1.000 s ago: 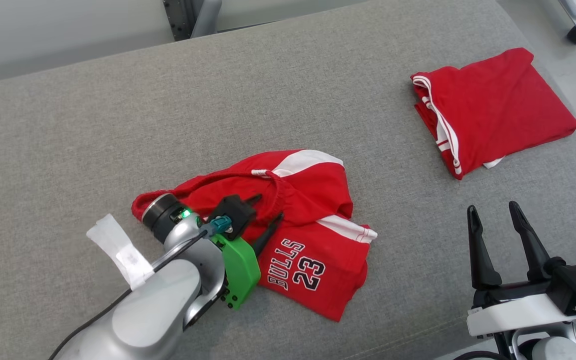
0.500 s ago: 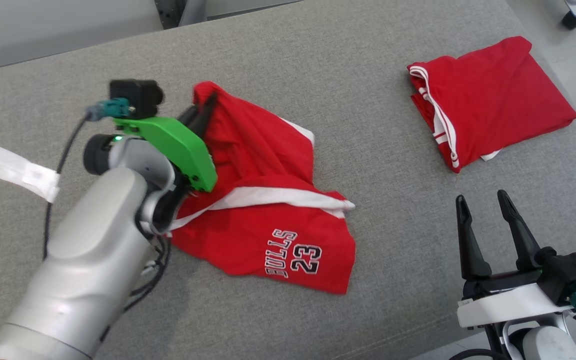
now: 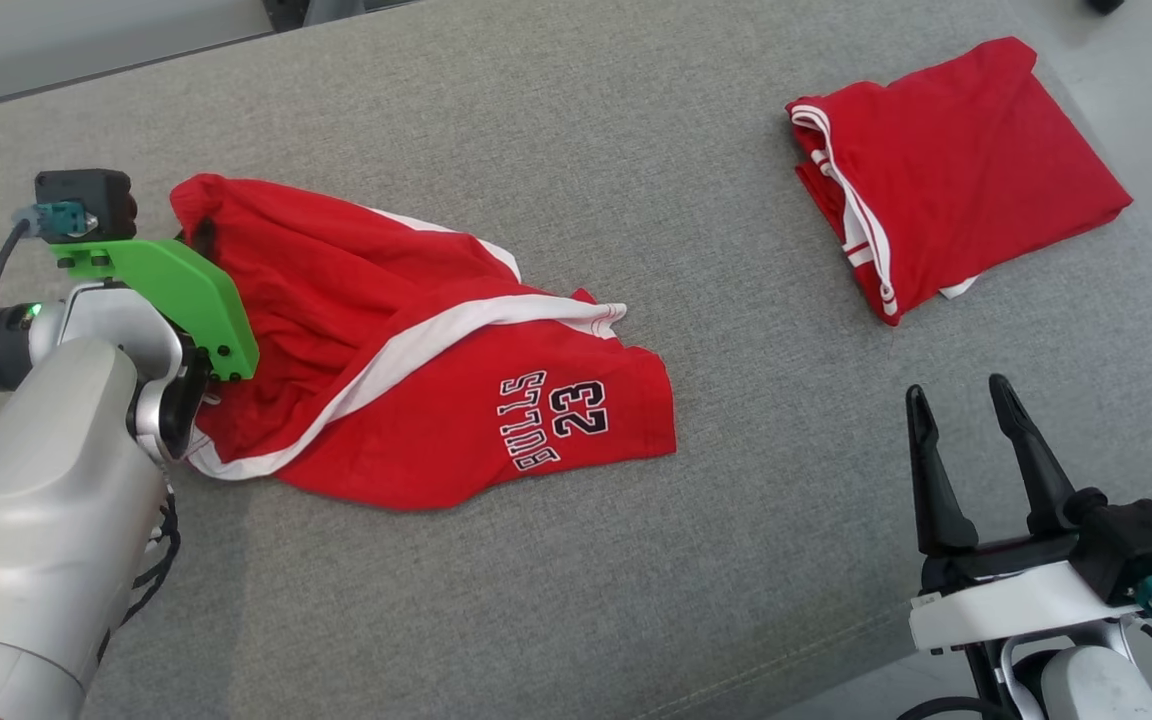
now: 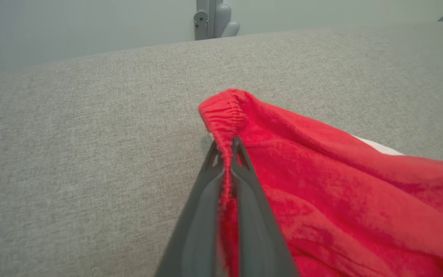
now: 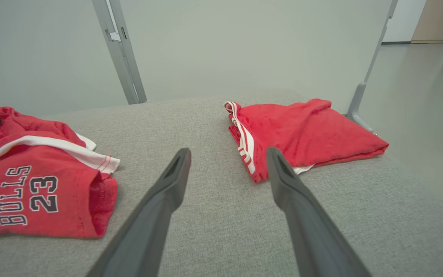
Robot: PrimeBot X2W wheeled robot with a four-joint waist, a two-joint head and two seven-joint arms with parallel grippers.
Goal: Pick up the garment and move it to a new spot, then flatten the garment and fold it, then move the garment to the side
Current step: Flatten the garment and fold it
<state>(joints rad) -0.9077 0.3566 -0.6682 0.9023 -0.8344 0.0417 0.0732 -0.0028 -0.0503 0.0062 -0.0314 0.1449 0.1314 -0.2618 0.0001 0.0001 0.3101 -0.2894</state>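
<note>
High head view, low wrist views; common garment (image 3: 386, 390)

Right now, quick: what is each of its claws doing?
Left gripper: shut on the red Bulls shorts, at the waistband.
Right gripper: open, holding nothing.

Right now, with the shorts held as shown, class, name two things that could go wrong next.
1. The left jaws pinch only a narrow fold of the waistband; it may slip out.
2. Most of the shorts lie on the grey surface, so dragging may bunch them rather than flatten them.
</note>
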